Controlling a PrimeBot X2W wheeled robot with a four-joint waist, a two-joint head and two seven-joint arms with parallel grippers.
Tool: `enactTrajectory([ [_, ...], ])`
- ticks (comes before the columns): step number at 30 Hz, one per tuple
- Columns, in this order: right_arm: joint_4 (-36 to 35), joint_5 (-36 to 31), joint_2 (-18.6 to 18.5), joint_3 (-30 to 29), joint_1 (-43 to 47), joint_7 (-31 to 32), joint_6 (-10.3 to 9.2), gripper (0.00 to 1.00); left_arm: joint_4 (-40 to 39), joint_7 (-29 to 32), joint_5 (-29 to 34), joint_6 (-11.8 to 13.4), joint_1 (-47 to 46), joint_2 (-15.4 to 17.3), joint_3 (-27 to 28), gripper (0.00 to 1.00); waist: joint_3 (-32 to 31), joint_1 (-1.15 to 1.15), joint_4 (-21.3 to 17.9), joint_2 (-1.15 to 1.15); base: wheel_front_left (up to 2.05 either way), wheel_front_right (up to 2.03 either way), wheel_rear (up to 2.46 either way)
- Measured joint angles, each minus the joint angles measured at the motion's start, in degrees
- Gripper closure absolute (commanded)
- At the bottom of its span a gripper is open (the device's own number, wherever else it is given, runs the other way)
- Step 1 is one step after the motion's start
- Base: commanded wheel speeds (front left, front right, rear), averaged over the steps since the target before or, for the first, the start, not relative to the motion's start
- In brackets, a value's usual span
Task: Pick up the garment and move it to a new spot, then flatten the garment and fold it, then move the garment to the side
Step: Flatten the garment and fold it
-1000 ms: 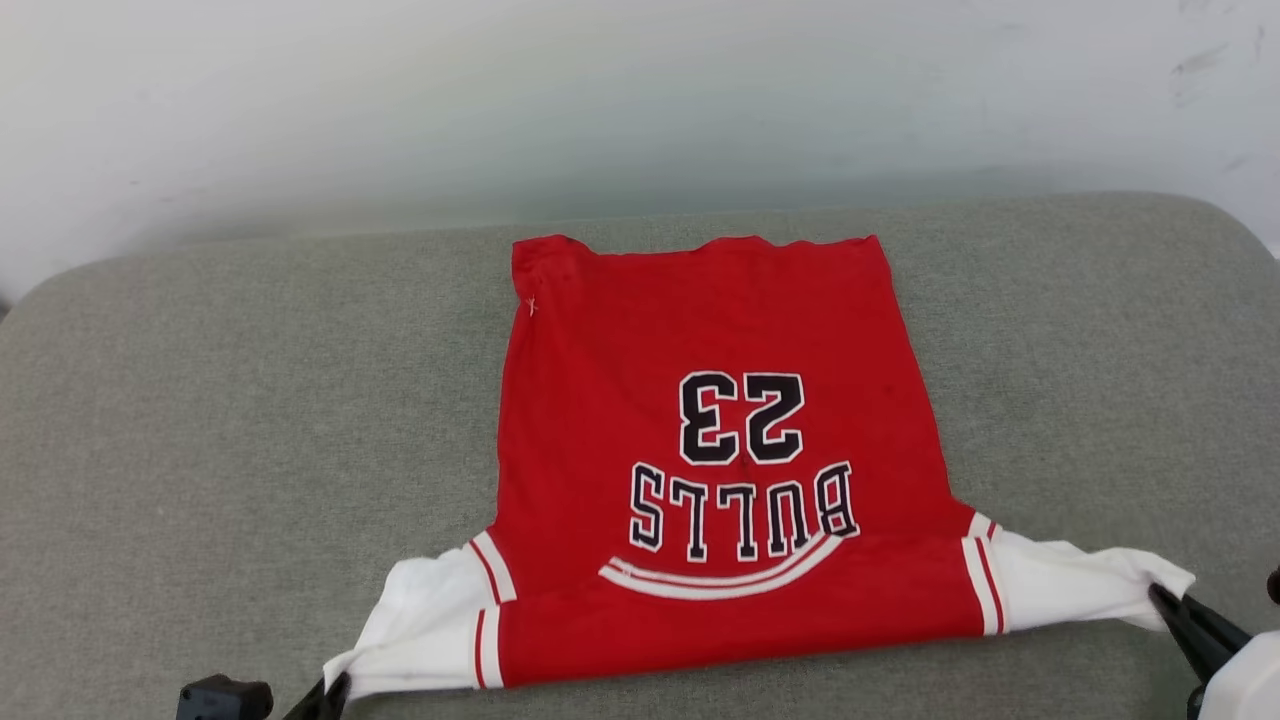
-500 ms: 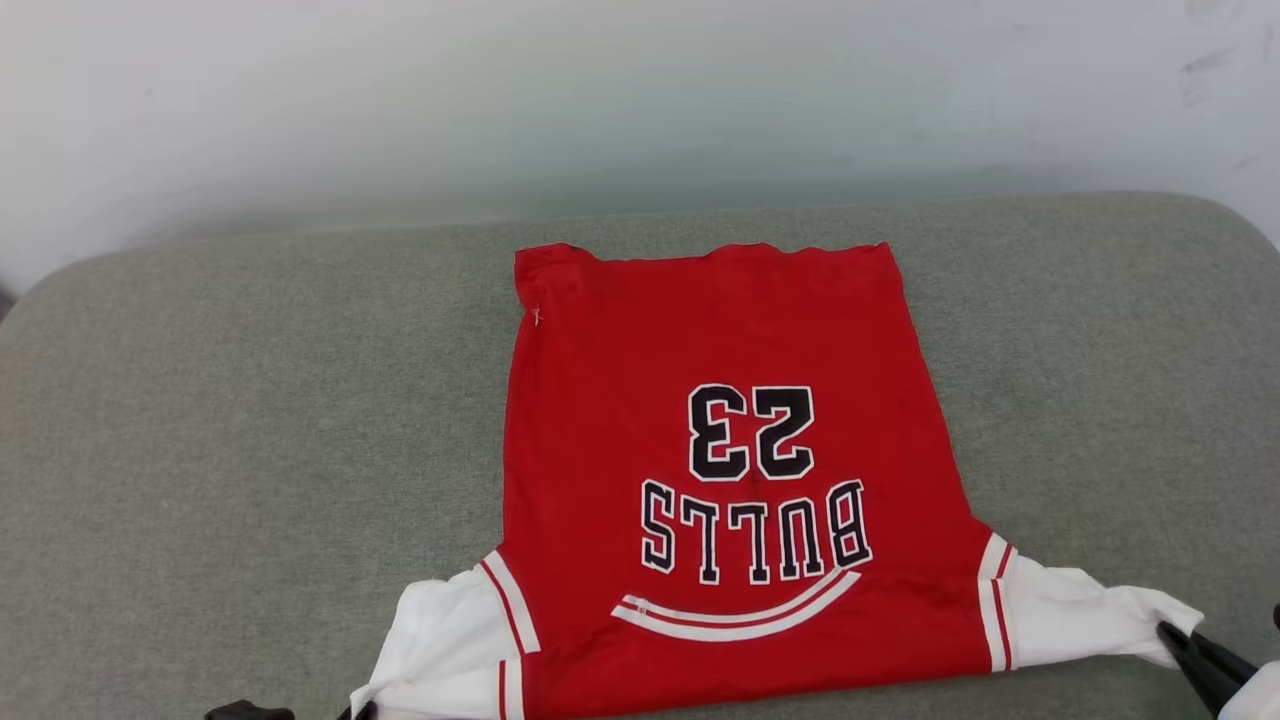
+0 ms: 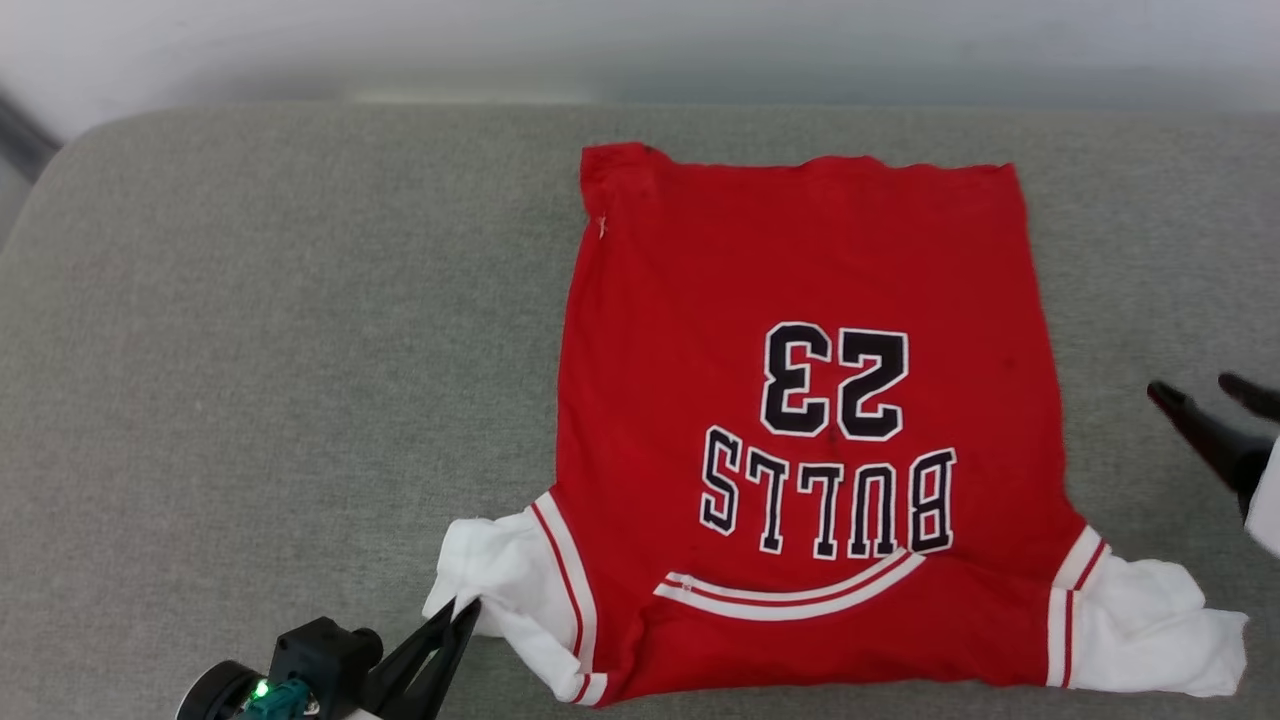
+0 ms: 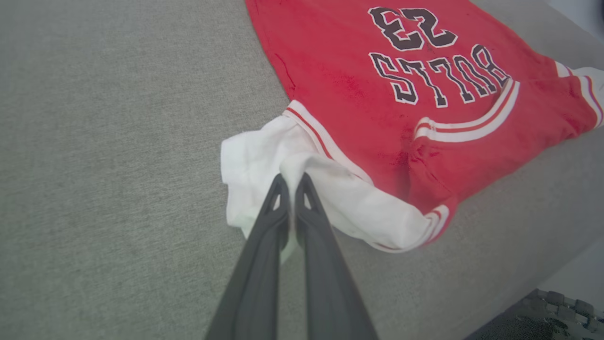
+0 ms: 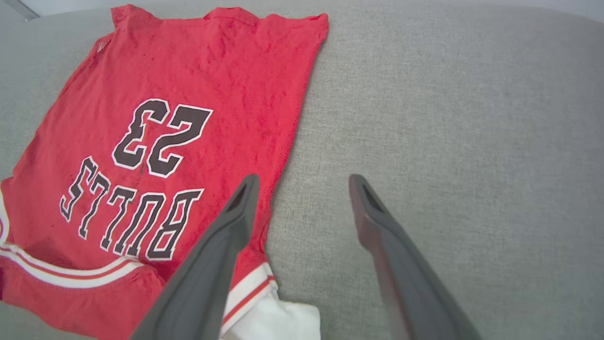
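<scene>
On the grey padded surface [image 3: 250,350], the garment [image 3: 800,260] lies spread out, hem at the far side, its block lettering upside down in the head view. The left gripper [image 4: 291,180] reaches in low from the near left, its two dark fingers pinched together on a bunched fold of white sleeve. The right gripper [image 3: 1205,392] hangs just off the shirt's right edge above bare cushion, fingers spread wide with nothing between them. The red cloth is soft and faintly creased. Both white sleeves are rumpled and stripe-trimmed. The surface is a coarse weave with rounded corners.
</scene>
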Motion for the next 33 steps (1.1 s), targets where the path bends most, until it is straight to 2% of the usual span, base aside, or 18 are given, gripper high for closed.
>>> enactTrajectory([
  [3,2.0,-0.8,2.0,-2.7,-8.4,9.5,-0.01,0.00,-3.9,1.2,0.9,-0.1,-1.5,0.2,-0.8,1.00,3.0,0.00,2.0,0.00,0.00,0.00,0.00],
  [7,6.7,-6.1,3.0,-5.9,-18.9,21.6,-0.01,0.00,-8.6,2.4,2.1,-0.2,-2.9,0.2,-1.9,1.00,7.0,0.00,5.1,0.00,0.00,0.00,0.00],
  [12,11.5,-14.6,4.9,-10.2,-30.9,30.6,-0.01,0.00,-13.2,3.7,3.2,-0.2,-4.7,-0.4,-3.4,1.00,12.0,0.01,9.1,0.00,0.00,0.00,0.00],
  [17,15.1,-22.4,6.5,-13.4,-39.2,35.1,-0.01,0.00,-16.1,4.1,4.2,-0.4,-6.5,-1.5,-4.8,1.00,16.5,0.01,13.0,0.00,0.00,0.00,0.00],
  [22,17.5,-28.7,6.8,-15.5,-43.0,37.6,-0.01,0.00,-17.3,3.9,5.0,-0.7,-7.8,-2.5,-6.0,1.00,20.2,0.01,16.3,0.00,0.00,0.00,0.00],
  [27,18.5,-32.4,7.3,-18.1,-44.8,38.9,-0.01,0.00,-17.2,3.5,5.4,-0.7,-8.6,-3.3,-6.7,1.00,22.7,0.00,18.8,0.00,0.00,0.00,0.00],
  [33,18.0,-33.2,7.5,-19.0,-44.0,39.3,-0.01,0.00,-16.5,3.1,5.4,-0.7,-8.7,-3.7,-7.0,1.00,23.7,-0.01,19.9,0.00,0.00,0.00,0.00],
])
